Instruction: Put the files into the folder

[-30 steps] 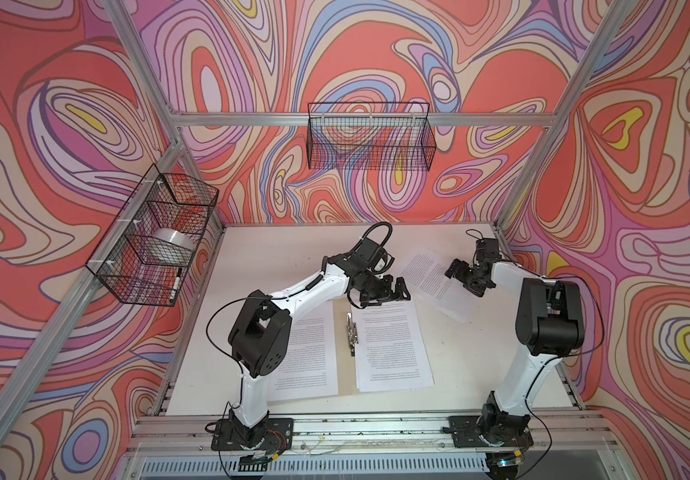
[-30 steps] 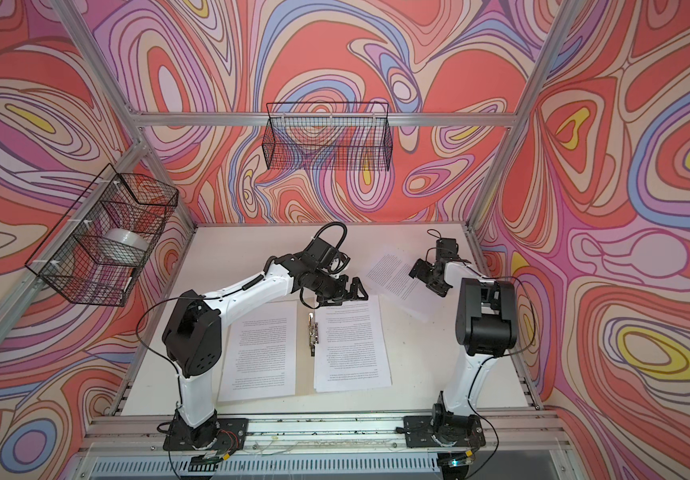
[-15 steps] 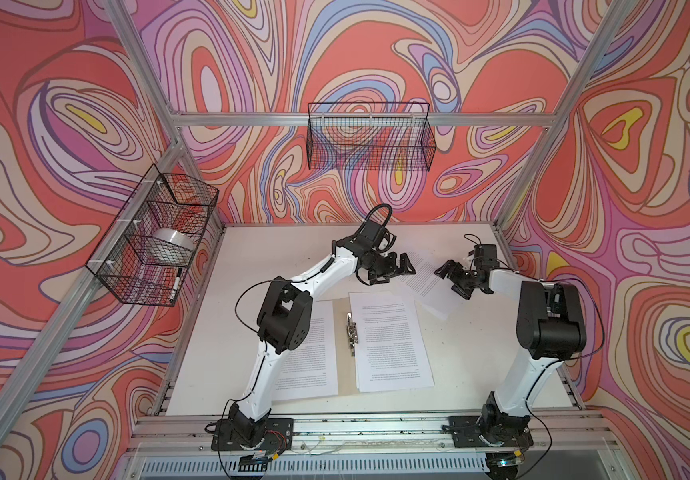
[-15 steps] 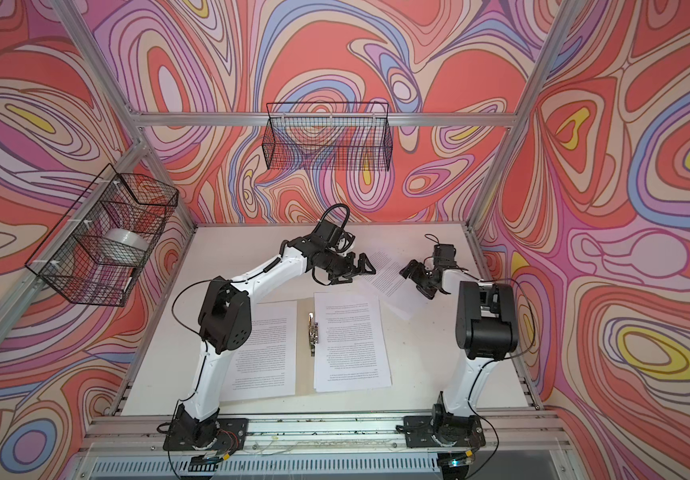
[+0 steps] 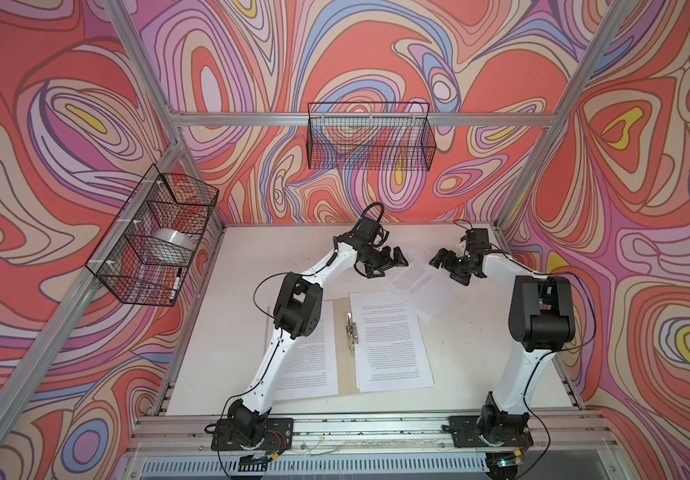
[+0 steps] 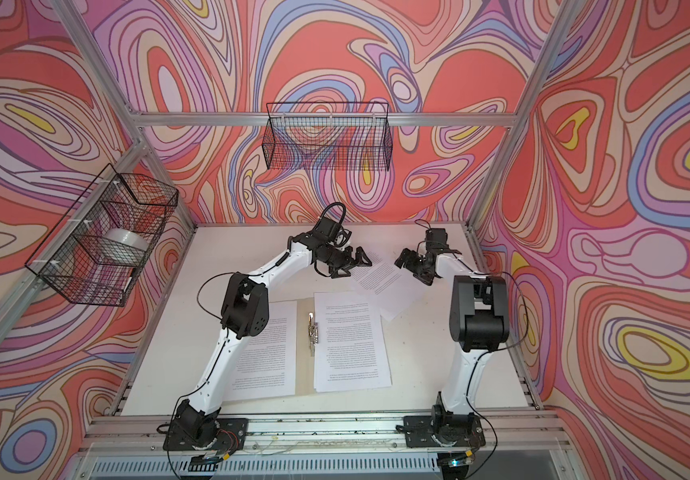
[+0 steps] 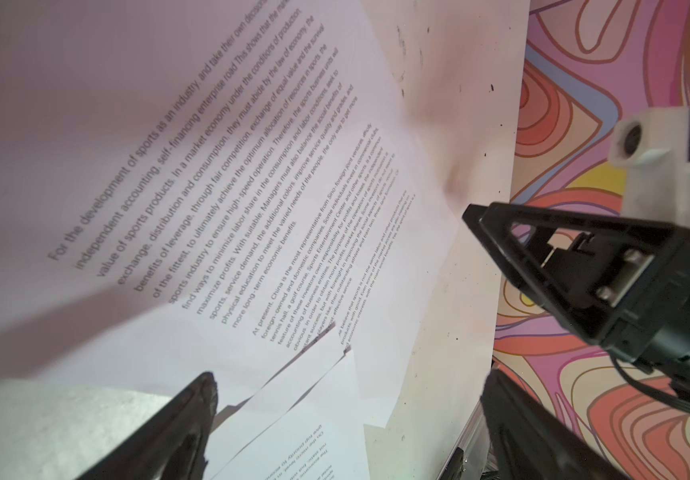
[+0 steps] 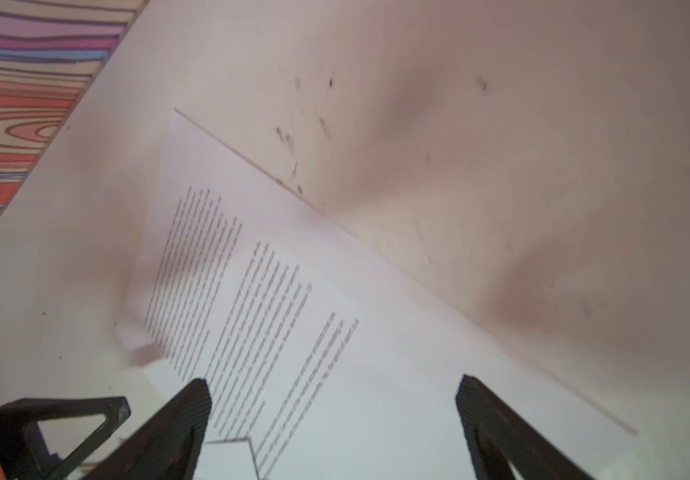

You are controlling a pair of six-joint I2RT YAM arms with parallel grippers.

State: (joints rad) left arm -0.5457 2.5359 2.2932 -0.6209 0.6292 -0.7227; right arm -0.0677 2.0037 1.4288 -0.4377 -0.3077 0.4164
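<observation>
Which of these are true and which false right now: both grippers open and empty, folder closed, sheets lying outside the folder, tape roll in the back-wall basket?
1. The left gripper and the right gripper are open and hold nothing. True.
2. The folder is closed. False: it lies open flat, its clip showing at the spine.
3. Loose sheets lie skewed on the table beyond the folder, between the grippers. True.
4. The tape roll sits in the back-wall basket. False: the roll is in the left-wall basket.

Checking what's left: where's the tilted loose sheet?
In both top views, the tilted sheet lies between the left hand and right hand, beyond the folder.
</observation>
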